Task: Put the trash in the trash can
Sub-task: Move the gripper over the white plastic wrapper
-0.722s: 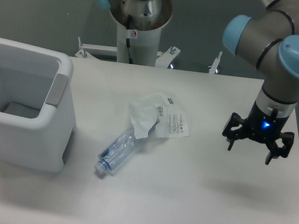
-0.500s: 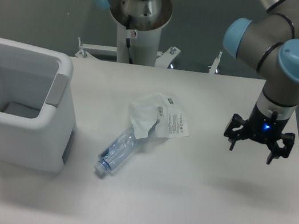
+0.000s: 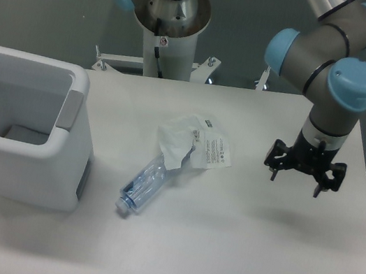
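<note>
The white worktop (image 3: 232, 259) is carrying the trash can (image 3: 19, 143) at one end; the wrapper (image 3: 195, 146) and bottle (image 3: 142, 185) are lying beside it, touching. The pincer (image 3: 301, 178) is hanging wide and empty — beyond the wrapper, pointing downward. It should be centring above the wrapper's crumpled bulk before descending.

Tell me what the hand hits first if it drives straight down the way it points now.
Likely the bare table. The hand points down with nothing under it; the wrapper lies well off to one side. Depth is uncertain.
</note>
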Robot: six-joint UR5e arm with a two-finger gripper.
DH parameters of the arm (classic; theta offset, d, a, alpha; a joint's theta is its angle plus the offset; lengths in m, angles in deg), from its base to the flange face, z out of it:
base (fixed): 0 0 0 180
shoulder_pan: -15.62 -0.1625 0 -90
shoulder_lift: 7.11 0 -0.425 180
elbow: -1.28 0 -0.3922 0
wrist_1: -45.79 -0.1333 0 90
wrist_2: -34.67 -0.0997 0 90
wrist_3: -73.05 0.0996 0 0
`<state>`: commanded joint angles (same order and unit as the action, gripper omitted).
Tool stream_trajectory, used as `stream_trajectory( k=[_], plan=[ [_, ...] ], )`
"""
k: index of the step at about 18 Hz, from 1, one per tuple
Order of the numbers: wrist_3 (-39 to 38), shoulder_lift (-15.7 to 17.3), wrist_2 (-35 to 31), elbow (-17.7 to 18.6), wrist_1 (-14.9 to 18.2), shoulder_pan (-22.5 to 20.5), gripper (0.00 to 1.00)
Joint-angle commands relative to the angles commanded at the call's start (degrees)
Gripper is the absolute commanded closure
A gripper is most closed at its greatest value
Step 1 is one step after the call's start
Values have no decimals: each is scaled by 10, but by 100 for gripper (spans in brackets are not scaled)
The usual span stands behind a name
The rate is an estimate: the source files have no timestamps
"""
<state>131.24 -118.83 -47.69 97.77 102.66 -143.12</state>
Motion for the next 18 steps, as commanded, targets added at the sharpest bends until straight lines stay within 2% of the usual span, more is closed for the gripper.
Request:
stream_trajectory(
  k=[3,6,10,14,18],
  plan=[
    [2,9,-12,32,2,3,0],
    [4,10,-21,41,6,31,0],
    [-3,35,-22,96,6,66,0],
    [-26,48,-22,106,11,92,0],
    [-103,49,-18,103,11,127,0]
  ],
)
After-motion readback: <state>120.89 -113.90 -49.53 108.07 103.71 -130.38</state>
